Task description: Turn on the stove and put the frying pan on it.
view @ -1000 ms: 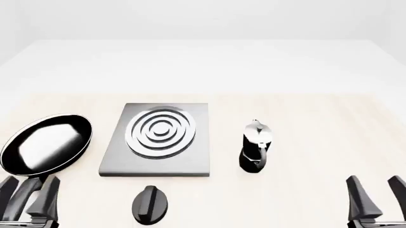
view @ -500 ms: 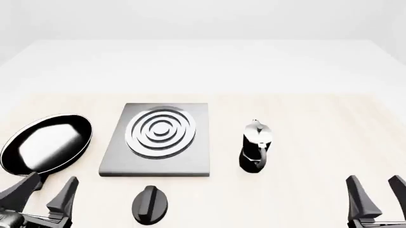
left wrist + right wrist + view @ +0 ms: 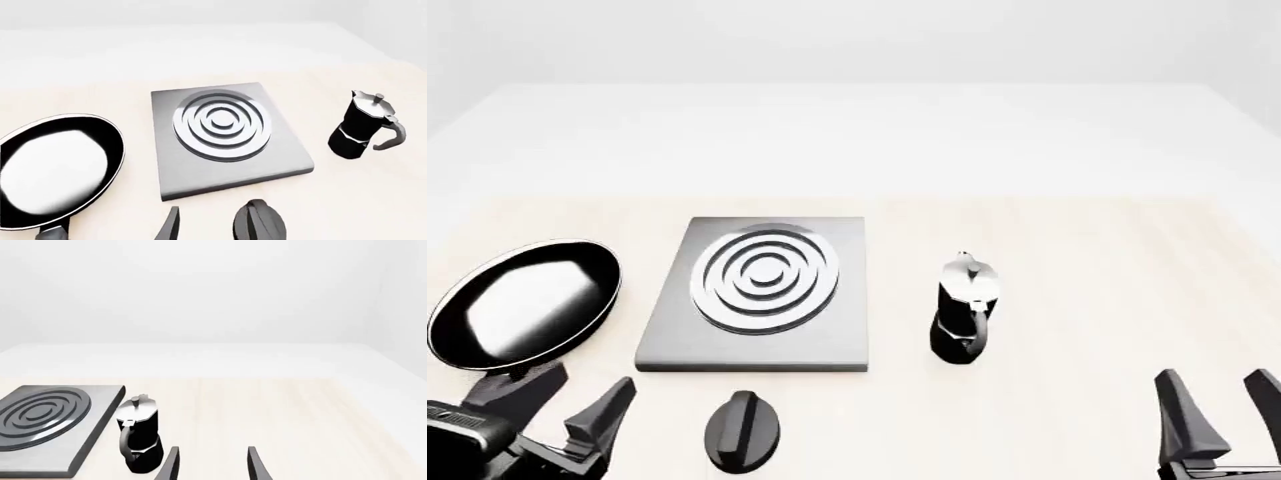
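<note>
Left gripper (image 3: 558, 412) fingers spread, empty, between large black frying pan (image 3: 523, 303) and round black knob (image 3: 743, 430) before the grey metal stove (image 3: 758, 294). Right gripper (image 3: 1217, 412) likewise parted. Risk: fingers nudging pan handle while reaching for the knob.

Frying pan (image 3: 523, 303) left of stove (image 3: 761, 293) (knob (image 3: 743, 429) before).

burner (image 3: 766, 274): bare | moka pot (image 3: 965, 308): beside stove (image 3: 827, 340), apart

One stove (image 3: 755, 296), one knob (image 3: 743, 430), one frying pan (image 3: 523, 303), one moka pot (image 3: 965, 320), two hands.
</note>
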Controlling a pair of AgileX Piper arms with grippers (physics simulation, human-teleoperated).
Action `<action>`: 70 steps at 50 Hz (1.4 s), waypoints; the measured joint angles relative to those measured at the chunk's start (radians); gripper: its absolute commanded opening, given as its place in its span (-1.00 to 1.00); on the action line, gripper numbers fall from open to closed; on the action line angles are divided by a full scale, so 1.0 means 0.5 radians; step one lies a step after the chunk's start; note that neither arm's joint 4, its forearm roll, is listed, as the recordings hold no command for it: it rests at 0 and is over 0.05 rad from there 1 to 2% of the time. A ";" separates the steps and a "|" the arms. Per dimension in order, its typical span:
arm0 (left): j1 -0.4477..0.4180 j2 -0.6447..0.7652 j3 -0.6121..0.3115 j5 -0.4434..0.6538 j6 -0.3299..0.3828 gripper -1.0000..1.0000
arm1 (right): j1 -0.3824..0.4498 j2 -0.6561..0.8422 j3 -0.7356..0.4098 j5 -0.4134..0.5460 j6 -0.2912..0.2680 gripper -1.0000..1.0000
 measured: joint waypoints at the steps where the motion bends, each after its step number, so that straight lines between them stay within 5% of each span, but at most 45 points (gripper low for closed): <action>1: -0.018 0.005 -0.006 0.013 -0.011 1.00 | 0.000 0.000 0.000 0.000 0.000 1.00; 24: -0.368 0.236 -0.099 0.131 -0.273 1.00 | 0.000 0.000 0.000 0.000 0.000 1.00; 70: -0.658 1.031 0.086 -0.672 -0.458 1.00 | 0.000 0.000 0.000 0.000 0.000 1.00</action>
